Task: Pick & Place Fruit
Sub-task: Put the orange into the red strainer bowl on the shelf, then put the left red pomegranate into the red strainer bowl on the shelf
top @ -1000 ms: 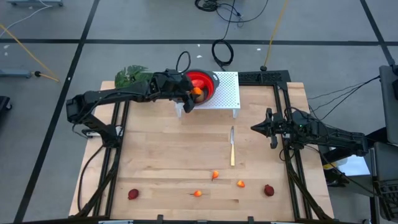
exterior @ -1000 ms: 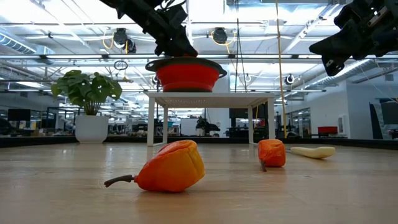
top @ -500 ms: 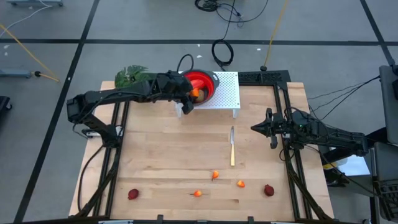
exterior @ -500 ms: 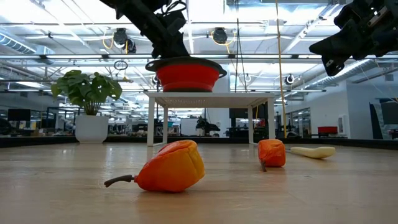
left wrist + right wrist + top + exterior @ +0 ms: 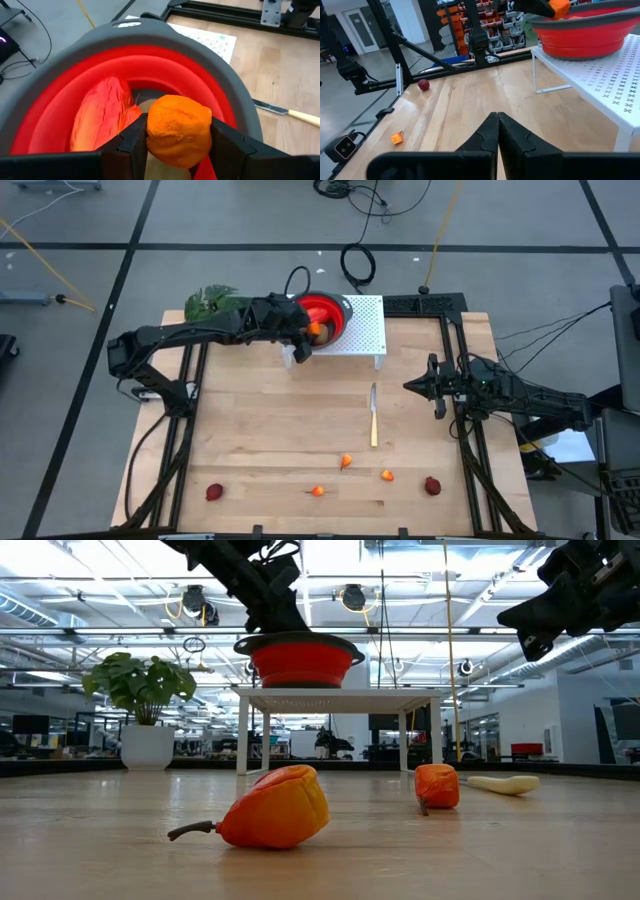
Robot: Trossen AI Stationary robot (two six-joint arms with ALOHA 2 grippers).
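A small orange fruit [image 5: 178, 130] hangs over the inside of the red bowl [image 5: 210, 65], with my left gripper [image 5: 312, 330] shut on it. The bowl stands on a white perforated rack [image 5: 366, 330] at the table's far side. A red-yellow oblong fruit [image 5: 100, 120] lies inside the bowl. Several small orange and dark-red fruits [image 5: 346, 461] lie scattered near the table's near edge. My right gripper [image 5: 410, 386] is shut on nothing by the right edge. My left gripper pinches the orange fruit on two opposite sides [image 5: 152, 132] between its two fingers [image 5: 131, 142]. The fingers come from the table's left, slanting downward over the bowl's rim. The fruit is lifted clear, above the bowl's inside.
A slim knife [image 5: 374, 415] lies mid-table, right of centre. A leafy green plant [image 5: 212, 302] stands at the far left corner. Dark frame rails [image 5: 455, 350] run along the table's sides. Bare wood lies between the rack and the scattered fruits.
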